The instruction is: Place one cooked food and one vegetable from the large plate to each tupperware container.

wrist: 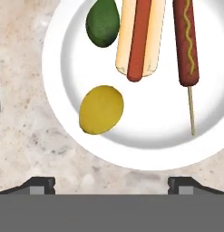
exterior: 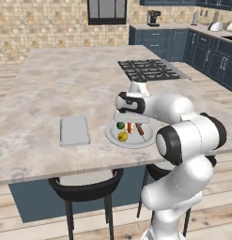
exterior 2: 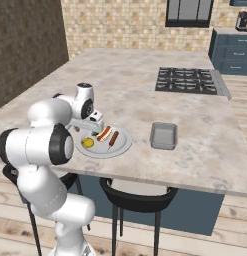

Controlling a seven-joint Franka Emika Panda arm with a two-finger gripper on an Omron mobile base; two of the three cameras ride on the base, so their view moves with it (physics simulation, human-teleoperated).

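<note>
Left base view: the white arm is bending over the marble counter [exterior: 51, 89], its forearm covering the far edge of the plate [exterior: 136, 140] and hiding the gripper's tips. On the plate a green item, a yellow one and two reddish sticks are showing, too small to name. One grey tray [exterior: 74, 131] is lying flat just left of the plate, not touching it. Beyond, a gas hob [exterior: 148, 70] is sitting in the counter; brick wall, dark window and navy cabinets are closing off the room. Two black stools are tucking under the counter's near edge.

Right base view: the arm's elbow is sitting against the plate's left rim. A tray [exterior 2: 163, 135] is sitting right of the plate, w/ a gap between; whether it is the same tray as in the left view is not clear.

Hand view: the gripper [wrist: 111, 185] is hanging spread wide, holding nothing, over the plate's near rim, apart from the food. Here the food is reading clearly: an avocado [wrist: 103, 22], a lemon [wrist: 101, 110], a hot dog in a bun [wrist: 139, 38] and a corn dog on a stick [wrist: 186, 43], the top three cut off by the frame edge. A sliver of tray is showing at far left.
</note>
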